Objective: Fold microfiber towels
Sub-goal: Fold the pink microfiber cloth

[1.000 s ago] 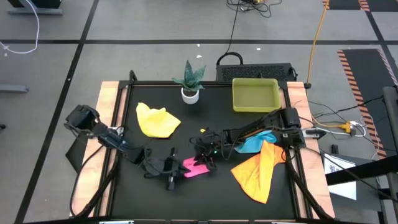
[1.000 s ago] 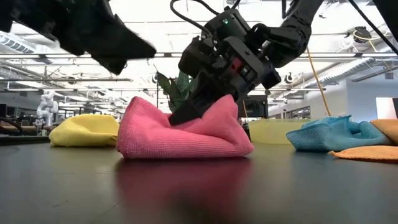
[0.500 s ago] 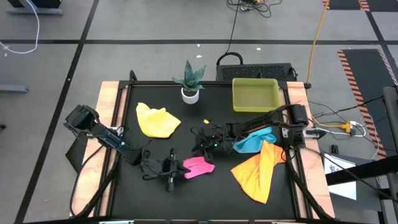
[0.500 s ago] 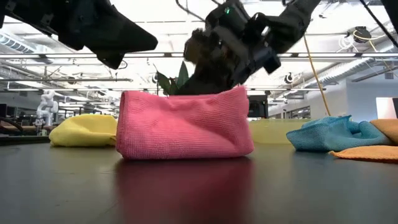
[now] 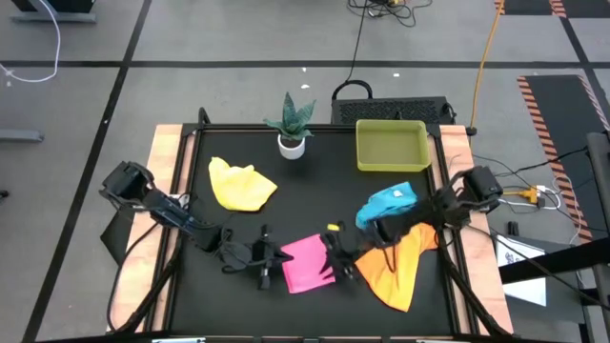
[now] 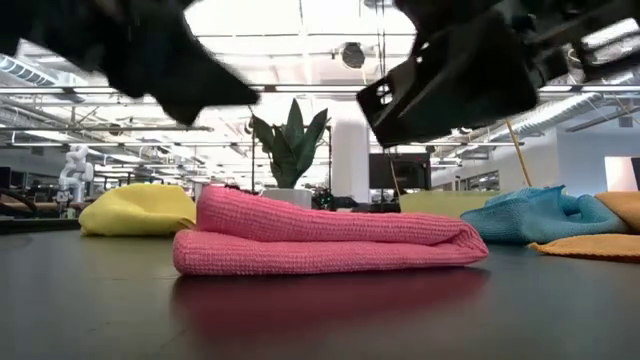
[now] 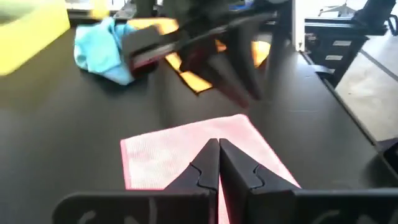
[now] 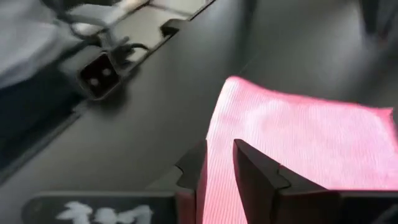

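The pink towel (image 5: 307, 264) lies flat on the black table, folded in two layers (image 6: 320, 240). My left gripper (image 7: 218, 144) hovers shut just above its left edge. My right gripper (image 8: 219, 152) hangs over its right edge, with a narrow gap between the fingers and nothing in it. In the low view both grippers stand clear above the cloth. The yellow towel (image 5: 240, 184) lies bunched at the far left. The light blue towel (image 5: 389, 205) lies crumpled at the right, and the orange towel (image 5: 396, 265) is spread out under my right arm.
A yellow-green tray (image 5: 391, 145) stands at the far right, and a potted plant (image 5: 291, 124) at the far middle. Bare black table lies near the front edge and between the yellow and pink towels.
My right gripper had the pink towel by its top and raised it into an upright fold. It has since swung toward the near edge, let go and risen clear. The towel's upper part has come over, and the towel now lies flat in two layers, wider than before.
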You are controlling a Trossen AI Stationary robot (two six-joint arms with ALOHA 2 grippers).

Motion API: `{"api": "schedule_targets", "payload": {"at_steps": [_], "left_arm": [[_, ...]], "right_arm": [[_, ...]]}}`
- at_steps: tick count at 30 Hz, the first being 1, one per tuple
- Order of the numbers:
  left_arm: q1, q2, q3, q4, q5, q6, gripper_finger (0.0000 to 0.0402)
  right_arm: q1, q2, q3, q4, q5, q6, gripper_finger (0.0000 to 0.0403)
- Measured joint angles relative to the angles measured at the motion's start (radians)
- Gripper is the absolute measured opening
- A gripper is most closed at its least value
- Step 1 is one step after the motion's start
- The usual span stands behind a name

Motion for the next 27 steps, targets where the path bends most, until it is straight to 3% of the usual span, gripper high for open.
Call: {"api": "schedule_targets", "payload": {"at_steps": [6,12,16,21,27], "left_arm": [[0.055,0.117,-0.002,0.078,0.075,-0.018,0.0007],[0.121,0.199,0.002,0.155,0.155,-0.024,0.0003],[0.149,0.238,0.002,0.122,0.185,-0.057,0.001],[0.16,0.278,0.003,0.096,0.188,-0.088,0.0003],[0.16,0.259,0.004,0.054,0.187,-0.089,0.0012]], "right_arm": [[0.108,0.001,-0.022,0.006,0.196,-0.095,0.0119],[0.122,0.082,-0.001,0.01,0.255,-0.189,0.0195],[0.125,0.155,0.045,0.009,0.293,-0.248,0.0214],[0.124,0.202,0.099,0.003,0.359,-0.307,0.0185],[0.124,0.205,0.104,-0.023,0.356,-0.313,0.0091]]}}
